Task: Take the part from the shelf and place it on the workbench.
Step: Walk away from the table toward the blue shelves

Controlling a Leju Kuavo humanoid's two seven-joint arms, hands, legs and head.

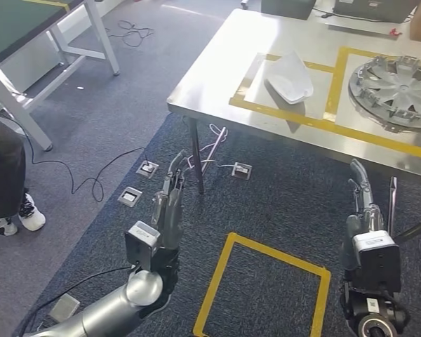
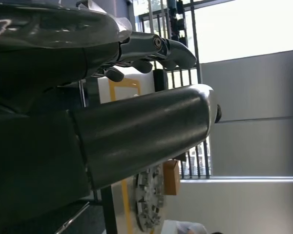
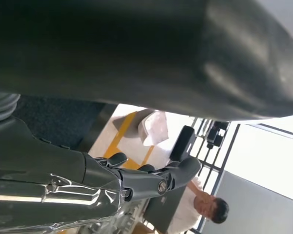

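A white curved part point(image 1: 290, 77) lies on the steel workbench point(image 1: 219, 70), inside a yellow-taped rectangle. The right wrist view shows the same white part point(image 3: 154, 127) past my fingers. My left hand point(image 1: 168, 203) hangs below and in front of the bench's near corner with its fingers stretched out and nothing in it. On the other side, my right hand point(image 1: 362, 203) is also low before the bench edge, fingers straight and empty. Both hands are well apart from the part. In the wrist views the left hand point(image 2: 145, 126) and right hand point(image 3: 137, 180) hold nothing.
A silver wheel cover point(image 1: 396, 84) lies on the bench to the right of the part. A green-topped table point(image 1: 17, 28) stands far left, with cables point(image 1: 86, 179) and floor sockets point(image 1: 130, 196) on the carpet. A yellow square point(image 1: 266, 288) marks the floor. A person's shoe point(image 1: 31, 217) is at left.
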